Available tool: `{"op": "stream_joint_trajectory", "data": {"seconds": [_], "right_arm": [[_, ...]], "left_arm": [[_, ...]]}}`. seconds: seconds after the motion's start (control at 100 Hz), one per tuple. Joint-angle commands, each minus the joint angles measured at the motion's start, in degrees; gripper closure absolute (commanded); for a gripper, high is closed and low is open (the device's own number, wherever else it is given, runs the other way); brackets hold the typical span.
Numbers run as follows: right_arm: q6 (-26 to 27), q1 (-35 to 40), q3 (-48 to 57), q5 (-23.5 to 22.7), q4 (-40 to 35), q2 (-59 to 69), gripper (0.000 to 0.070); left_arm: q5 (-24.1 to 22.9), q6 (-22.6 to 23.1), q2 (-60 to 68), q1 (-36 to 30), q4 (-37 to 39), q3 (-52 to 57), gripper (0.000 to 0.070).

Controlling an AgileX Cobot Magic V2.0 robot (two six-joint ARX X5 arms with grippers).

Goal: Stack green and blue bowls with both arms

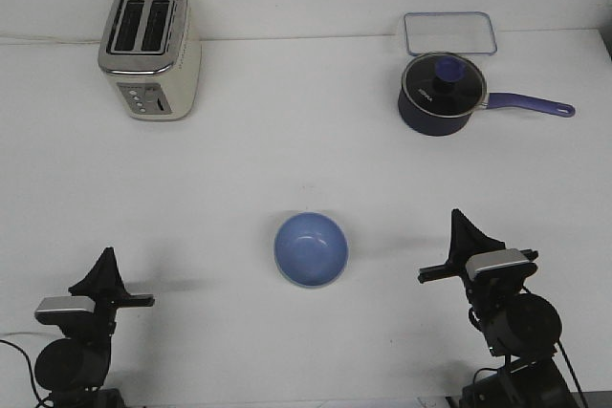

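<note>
The light blue bowl sits upright on the white table, near the middle and towards the front. No green bowl shows apart from it; it is hidden or out of view. My left gripper is low at the front left, well left of the bowl, its fingers drawn together to one point and holding nothing. My right gripper is at the front right, a little right of the bowl and clear of it, its fingers also together and holding nothing.
A cream toaster stands at the back left. A dark navy lidded saucepan with a purple handle pointing right stands at the back right. A clear lidded box lies behind it.
</note>
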Motion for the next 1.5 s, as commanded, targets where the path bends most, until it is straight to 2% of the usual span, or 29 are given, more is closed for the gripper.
{"op": "stream_joint_trajectory", "data": {"seconds": [0.0, 0.82, 0.89, 0.98, 1.04, 1.1, 1.19, 1.32, 1.49], "right_arm": [[-0.2, 0.3, 0.0, 0.2, 0.5, 0.2, 0.07], [-1.1, 0.3, 0.0, 0.3, 0.6, 0.1, 0.07], [-5.2, 0.1, 0.0, 3.3, 0.6, 0.0, 0.07], [-6.9, -1.2, -0.7, 7.1, 0.3, -1.2, 0.07], [-10.1, -3.4, -2.5, 5.7, 0.7, -3.5, 0.07], [-13.9, -6.0, -5.2, 1.2, 0.6, -6.7, 0.07], [-15.4, -9.9, -9.9, -3.7, 0.4, -11.8, 0.07], [-19.5, -13.6, -16.4, -5.4, 0.1, -17.9, 0.07], [-19.9, -15.4, -21.5, -5.3, -0.8, -21.1, 0.07]], "left_arm": [[-0.3, -0.4, -0.1, 0.0, -0.5, -1.1, 0.0688], [-0.2, -0.5, 0.2, -0.1, -0.3, -1.1, 0.0688], [-0.2, -0.5, 0.2, -0.1, -0.3, -1.1, 0.0688], [-0.2, -0.5, 0.2, -0.1, -0.3, -1.1, 0.0688], [-0.2, -0.5, 0.2, -0.1, -0.3, -1.1, 0.0688], [-0.2, -0.5, 0.2, -0.1, -0.3, -1.1, 0.0688], [-0.2, -0.5, 0.2, -0.1, -0.3, -1.1, 0.0688], [-0.2, -0.5, 0.2, -0.1, -0.3, -1.1, 0.0688], [-0.2, -0.5, 0.2, -0.1, -0.3, -1.1, 0.0688]]}}
